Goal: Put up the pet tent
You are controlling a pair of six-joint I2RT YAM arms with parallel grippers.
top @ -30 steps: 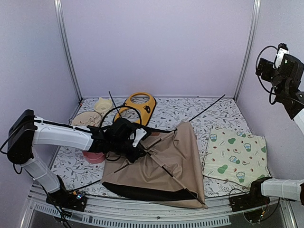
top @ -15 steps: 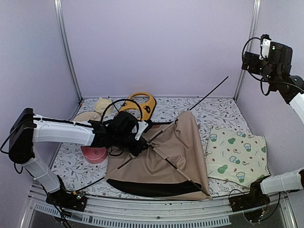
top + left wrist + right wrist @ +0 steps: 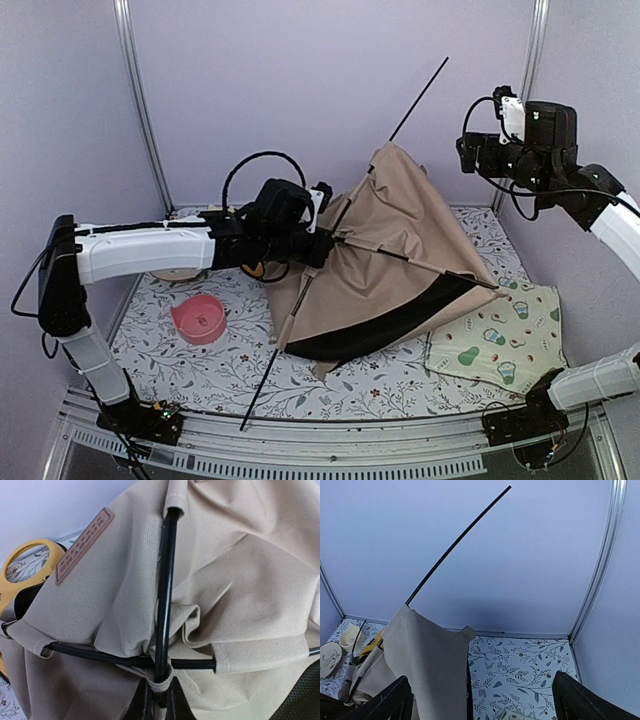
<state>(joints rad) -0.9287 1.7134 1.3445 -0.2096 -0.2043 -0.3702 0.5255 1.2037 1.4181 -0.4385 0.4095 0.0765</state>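
Note:
The pet tent [image 3: 400, 250] is tan fabric with black poles and black edging. It hangs tilted above the table, with one pole end [image 3: 430, 78] sticking up toward the back wall. My left gripper [image 3: 325, 245] is shut on the tent where its poles cross. In the left wrist view the gripper [image 3: 160, 700] pinches the fabric loop at the crossing [image 3: 161, 662], and the brown label patch [image 3: 84, 545] shows at upper left. My right gripper [image 3: 465, 155] is raised at the right, open and empty, a little apart from the tent's top. In the right wrist view the tent [image 3: 425, 665] stands ahead and to the left of my open right gripper [image 3: 482, 700].
A pink bowl [image 3: 198, 318] sits on the floral table at the left. A cream mat with green prints [image 3: 500, 335] lies at the right, partly under the tent's edge. The yellow feeder [image 3: 20, 570] is behind the tent. Cream dishes [image 3: 350, 635] sit at the back left.
My left gripper has lifted the tent off the table, up and toward the back, so it now stands tilted. My right arm has swung left and lower, nearer the tent's top.

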